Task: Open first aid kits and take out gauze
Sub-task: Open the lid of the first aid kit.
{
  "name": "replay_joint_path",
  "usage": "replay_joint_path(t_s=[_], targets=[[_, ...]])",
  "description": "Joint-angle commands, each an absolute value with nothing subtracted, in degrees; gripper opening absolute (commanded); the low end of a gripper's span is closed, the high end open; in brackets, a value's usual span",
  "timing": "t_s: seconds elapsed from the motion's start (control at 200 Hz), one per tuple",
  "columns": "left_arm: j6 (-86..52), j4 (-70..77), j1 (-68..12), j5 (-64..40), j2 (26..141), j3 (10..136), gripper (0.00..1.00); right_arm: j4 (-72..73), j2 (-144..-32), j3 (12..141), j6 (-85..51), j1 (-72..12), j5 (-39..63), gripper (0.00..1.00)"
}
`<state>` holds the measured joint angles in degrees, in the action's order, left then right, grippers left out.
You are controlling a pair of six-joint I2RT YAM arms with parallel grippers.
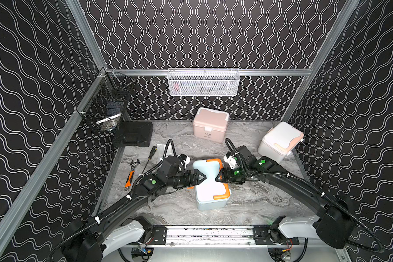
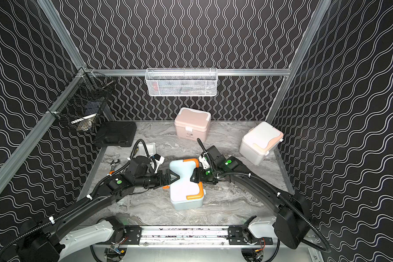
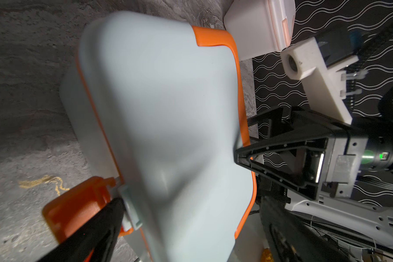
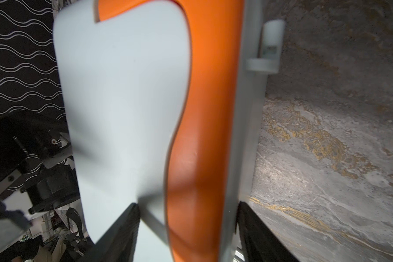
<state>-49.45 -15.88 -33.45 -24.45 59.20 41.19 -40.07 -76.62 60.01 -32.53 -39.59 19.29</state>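
The pale blue-grey first aid kit (image 1: 210, 186) (image 2: 184, 183) with orange trim stands mid-table between both arms. My left gripper (image 1: 205, 177) (image 3: 195, 238) is open and straddles the lid's left edge, one finger (image 3: 109, 217) by the flipped-out orange latch (image 3: 77, 208). My right gripper (image 1: 216, 178) (image 4: 188, 231) is part open on the lid's right edge, fingers (image 4: 123, 226) touching both sides. The pink kit (image 1: 210, 124) and the white kit with peach trim (image 1: 279, 141) stand shut at the back. White packets (image 2: 149, 147), apparently gauze, lie behind the left arm.
A flat black hard case (image 1: 133, 133) lies at the back left. An orange-handled wrench (image 1: 131, 173) and a screwdriver (image 1: 150, 156) lie left of the left arm. A black wire basket (image 1: 107, 108) and a white mesh basket (image 1: 203, 82) hang on the walls.
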Motion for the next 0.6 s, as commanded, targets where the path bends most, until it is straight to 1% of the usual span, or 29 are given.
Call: replay_joint_path(t_s=[0.0, 0.27, 0.38, 0.596], targets=[[-51.7, -12.1, -33.5, -29.0, 59.2, 40.5, 0.99, -38.7, -76.9, 60.4, -33.4, -39.9, 21.6, 0.68], [-56.0, -6.4, -33.4, -33.7, 58.1, 42.1, 0.99, -37.4, -78.0, 61.4, -33.9, -40.0, 22.9, 0.68], [-59.0, -1.6, -33.0, -35.8, 58.0, 41.3, 0.99, -37.8, -77.8, 62.0, -33.8, -40.0, 22.1, 0.69], [-62.9, 3.5, -31.1, -38.0, 57.3, 40.3, 0.99, -38.7, -77.7, 62.7, -33.4, -40.0, 20.4, 0.76]])
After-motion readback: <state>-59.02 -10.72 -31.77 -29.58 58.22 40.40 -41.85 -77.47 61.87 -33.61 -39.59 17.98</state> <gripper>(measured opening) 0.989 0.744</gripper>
